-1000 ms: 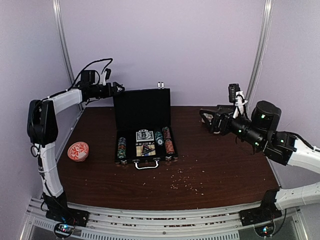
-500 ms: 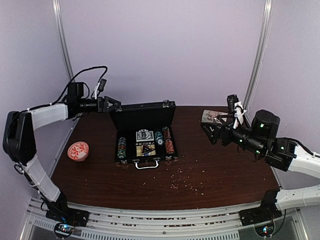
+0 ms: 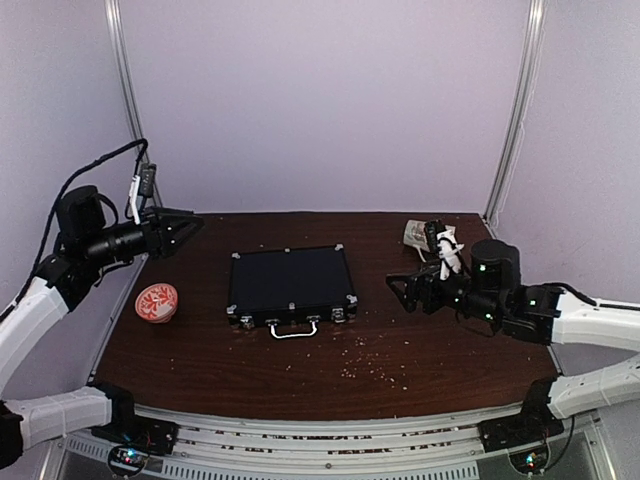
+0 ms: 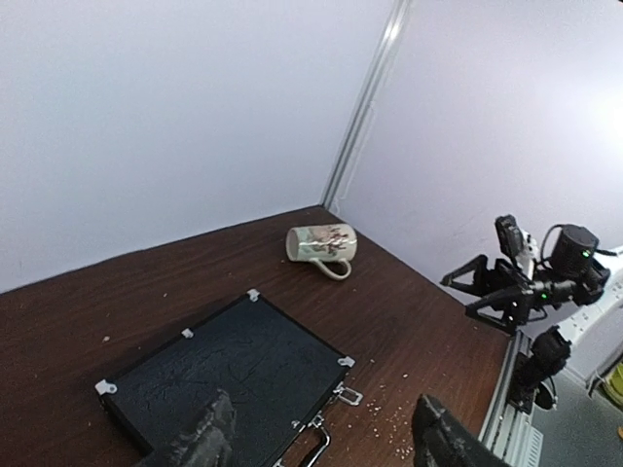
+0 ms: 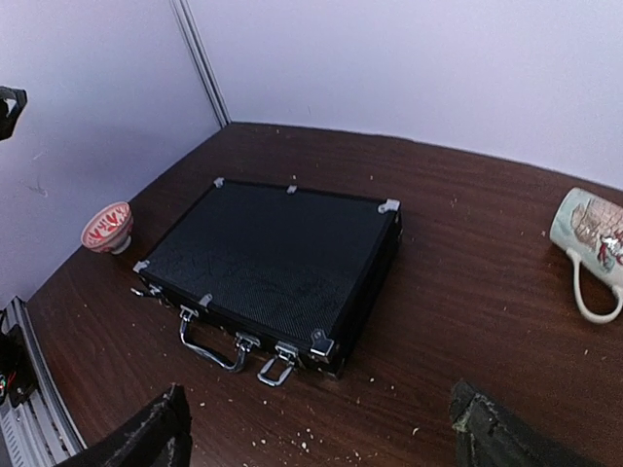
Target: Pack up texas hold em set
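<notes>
A black hard briefcase (image 3: 290,282) with a pebbled, faintly grained shell lies flat and closed on the dark brown wooden surface (image 3: 450,350), about mid-depth and a little left of centre. It is a slim rectangular box with a lid that meets the base all the way round. Small silver metal corner caps (image 5: 389,205) mark its edges. A curved silver wire handle (image 3: 293,330) lies flat on the wood at the side facing the arms' bases, with silver latches (image 5: 275,362) beside it. None of the set's chips, cards or buttons are in sight with the lid down.

A small round orange-red dish (image 3: 157,302) with a pale pattern stands to the left of the case, apart from it. A glossy white printed mug (image 4: 319,243) with a looped handle lies on its side near the far right corner, well apart from the case. Pale crumbs (image 3: 375,372) are scattered over the wood in front of the case.

The left jaws hang high over the far left of the surface, angled towards the case, and their dull black fingers (image 4: 204,438) stand apart with nothing between them. The right jaws hover high to the right of the case, clear of it, and their matt black fingers (image 5: 146,438) are spread wide and empty.
</notes>
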### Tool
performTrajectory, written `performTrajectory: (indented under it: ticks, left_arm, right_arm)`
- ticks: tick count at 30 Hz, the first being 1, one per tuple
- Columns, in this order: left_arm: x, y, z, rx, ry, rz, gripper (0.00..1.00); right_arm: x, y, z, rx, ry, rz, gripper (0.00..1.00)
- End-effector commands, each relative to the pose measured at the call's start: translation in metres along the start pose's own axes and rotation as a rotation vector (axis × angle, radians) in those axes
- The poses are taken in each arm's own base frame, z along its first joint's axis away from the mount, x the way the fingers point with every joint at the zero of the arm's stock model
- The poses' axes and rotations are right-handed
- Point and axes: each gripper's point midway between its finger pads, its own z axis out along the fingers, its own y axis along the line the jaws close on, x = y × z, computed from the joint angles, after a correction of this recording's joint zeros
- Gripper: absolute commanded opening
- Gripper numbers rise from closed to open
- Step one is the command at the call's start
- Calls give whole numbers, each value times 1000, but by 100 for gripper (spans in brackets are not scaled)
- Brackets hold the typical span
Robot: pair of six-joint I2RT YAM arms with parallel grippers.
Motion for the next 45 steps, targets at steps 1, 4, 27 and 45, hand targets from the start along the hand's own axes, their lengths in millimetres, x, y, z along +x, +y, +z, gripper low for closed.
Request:
performTrajectory:
  ticks: [1, 4, 27, 45]
  left_arm:
    - [49, 40, 41, -222, 83, -114, 63]
    - [71, 39, 85, -232, 175, -65, 62]
    - [85, 136, 174, -420, 357, 135, 59]
    - [151, 223, 253, -241, 600, 12, 78]
  right_arm:
    - [31, 0, 24, 17, 93, 118, 86]
    - [59, 6, 44, 29, 190, 133, 81]
    - [147, 13, 142, 97, 438, 140, 53]
    - [177, 1, 160, 128, 454, 113, 35]
